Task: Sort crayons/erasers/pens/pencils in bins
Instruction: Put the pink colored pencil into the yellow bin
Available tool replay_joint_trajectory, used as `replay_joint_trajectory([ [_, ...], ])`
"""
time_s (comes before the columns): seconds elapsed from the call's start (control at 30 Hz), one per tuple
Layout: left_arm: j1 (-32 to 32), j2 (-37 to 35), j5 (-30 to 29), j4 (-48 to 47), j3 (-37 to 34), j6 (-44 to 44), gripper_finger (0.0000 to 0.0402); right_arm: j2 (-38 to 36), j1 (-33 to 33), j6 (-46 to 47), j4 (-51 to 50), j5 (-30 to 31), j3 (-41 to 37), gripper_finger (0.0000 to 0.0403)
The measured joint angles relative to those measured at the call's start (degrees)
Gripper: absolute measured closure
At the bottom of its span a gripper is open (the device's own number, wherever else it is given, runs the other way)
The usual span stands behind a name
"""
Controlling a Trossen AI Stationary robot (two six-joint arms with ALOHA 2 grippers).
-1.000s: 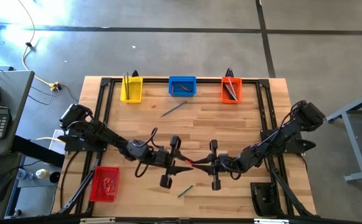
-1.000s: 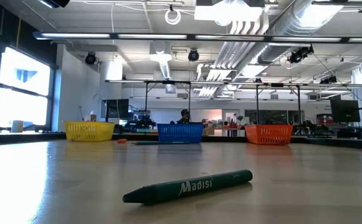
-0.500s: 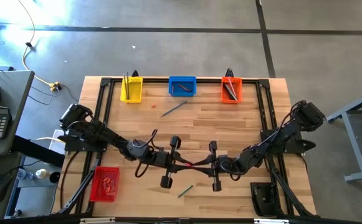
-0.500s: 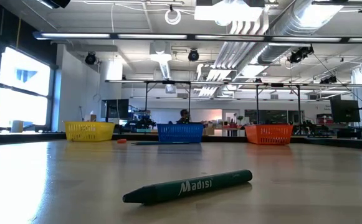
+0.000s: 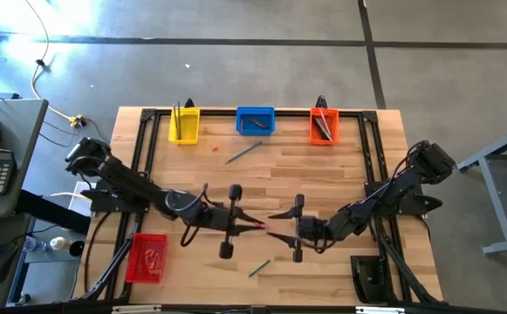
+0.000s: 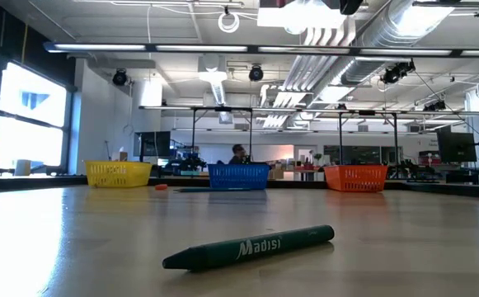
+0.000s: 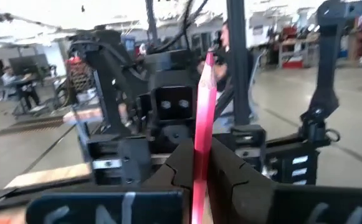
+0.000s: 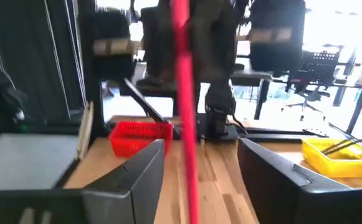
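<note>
A bright pink pen (image 5: 255, 224) hangs in the air over the middle of the table, between my two grippers. My left gripper (image 5: 243, 220) comes from the table's left and is shut on it. My right gripper (image 5: 279, 225) faces it from the right and is open, its fingers standing on either side of the pen's free end (image 8: 184, 93) without touching. A green crayon (image 6: 247, 247) lies on its side on the table near the front edge (image 5: 259, 268). The yellow bin (image 5: 183, 125), blue bin (image 5: 255, 121) and orange bin (image 5: 323, 126) stand along the far edge, and the red bin (image 5: 147, 258) at the near left. My left gripper pinches the pink pen's shaft (image 7: 199, 168) between its two fingers. The fingers come level from the table's left and lie along the pen, which sticks out past the fingertips toward the right arm. The pen is lifted clear of the table.
A bluish-grey stick (image 5: 243, 153) lies on the table before the blue bin, and a tiny red eraser (image 5: 215, 148) to its left. The bins hold several sticks. Black frame rails run along the table's left, right and far sides.
My left gripper has shut on the pink pen and moved only slightly with it. My right gripper, which held the pen a second ago, has opened and let go while staying in place.
</note>
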Motion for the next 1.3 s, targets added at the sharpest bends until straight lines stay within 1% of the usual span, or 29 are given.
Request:
replay_joint_trajectory([
  [0.13,-0.5,-3.9,-2.9,-6.4,0.0,0.0,0.0399,0.0,0.0,-1.6,-1.5,1.5,0.0,0.0205],
  [0.27,-1.4,-7.4,-6.1,-12.2,0.0,0.0,0.0399,0.0,0.0,-4.3,-1.8,2.1,0.0,0.0216],
  [0.37,-2.0,-10.4,-11.0,-19.1,0.0,-1.0,0.0398,0.0,0.0,-5.4,-2.6,2.1,0.0,0.0234],
  [0.43,-1.9,-12.7,-14.5,-24.2,0.1,-4.3,0.0398,0.0,0.0,-5.4,-3.9,2.1,0.0,0.0253],
  [0.47,-1.5,-14.2,-15.8,-28.5,0.1,-7.0,0.0398,0.0,0.0,-5.4,-4.9,2.1,0.0,0.0265],
  [0.57,1.4,-18.6,-18.4,-41.8,0.2,-16.1,0.0398,0.0,-0.7,-4.5,-7.9,1.9,0.0,0.0308],
  [0.63,4.7,-21.6,-20.8,-53.0,0.5,-21.1,0.0398,0.0,-1.7,-2.7,-10.3,1.6,-0.1,0.034],
  [0.73,11.8,-24.1,-23.6,-66.4,1.9,-26.2,0.0397,0.0,-3.7,0.3,-13.2,-0.9,-0.1,0.0388],
  [0.77,15.0,-24.7,-23.5,-70.6,2.2,-27.5,0.0397,0.0,-4.4,1.1,-13.8,-2.1,-0.1,0.0395],
  [0.83,21.5,-24.8,-22.0,-75.3,3.0,-29.1,0.0397,0.0,-5.5,2.4,-14.2,-4.2,-0.1,0.0393],
  [0.9,28.7,-24.7,-19.1,-77.8,3.1,-28.9,0.0397,0.0,-6.4,2.5,-14.2,-5.5,-0.1,0.0385],
  [1.0,38.9,-23.6,-14.0,-77.5,3.2,-26.4,0.0397,0.0,-6.8,2.2,-14.2,-5.7,-0.1,0.0386],
  [1.1,48.3,-22.6,-9.9,-76.7,3.1,-23.1,0.0397,0.0,-6.7,2.1,-14.3,-6.0,-0.1,0.0398],
  [1.2,58.1,-22.1,-7.7,-77.1,3.1,-21.5,0.0397,0.0,-6.1,1.9,-14.3,-6.0,-0.1,0.0399],
  [1.3,66.4,-21.7,-5.2,-75.6,3.1,-21.0,0.0397,0.0,-5.8,0.9,-14.3,-6.0,-0.1,0.0399],
])
